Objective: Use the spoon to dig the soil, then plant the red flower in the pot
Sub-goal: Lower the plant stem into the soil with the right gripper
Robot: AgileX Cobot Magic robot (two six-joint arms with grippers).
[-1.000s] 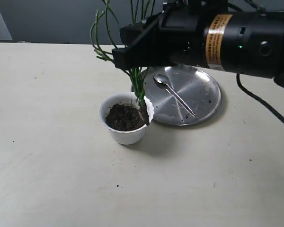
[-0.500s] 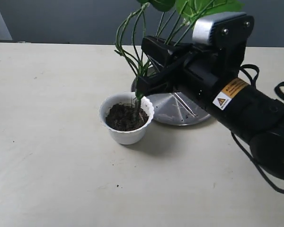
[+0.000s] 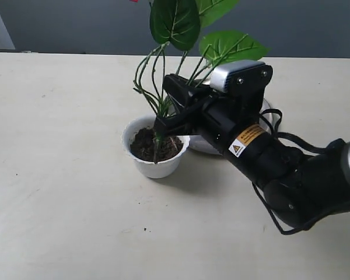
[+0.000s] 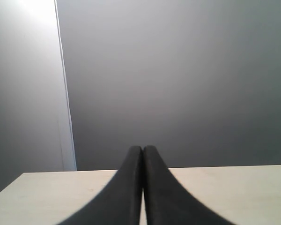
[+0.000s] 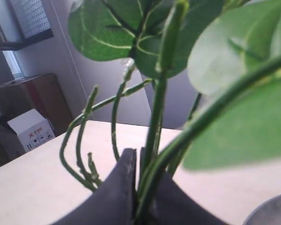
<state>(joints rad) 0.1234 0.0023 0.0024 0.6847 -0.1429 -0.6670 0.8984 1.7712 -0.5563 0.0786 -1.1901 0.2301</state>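
Observation:
The white pot [image 3: 154,168] stands mid-table with dark soil [image 3: 144,146] in it. My right gripper [image 3: 162,123] hangs just over the pot's right rim, shut on the bundled green stems of the red flower [image 3: 174,22]. The stem base reaches down into the soil. Broad green leaves rise above the arm, and only a red tip shows at the top edge. In the right wrist view the fingers [image 5: 124,178] pinch the stems [image 5: 154,117]. The spoon is hidden behind the arm. My left gripper [image 4: 143,154] is shut on nothing, above the table and facing a grey wall.
The round steel plate [image 3: 195,146] lies behind the right arm, mostly covered by it; its rim [image 5: 271,213] shows in the right wrist view. A black cable [image 3: 274,119] loops beside the arm. A white box [image 5: 33,129] stands off the table.
My right arm has swung down and forward with the flower. The stem base went from the pot's right rim into the soil, and the leaves dropped into view.

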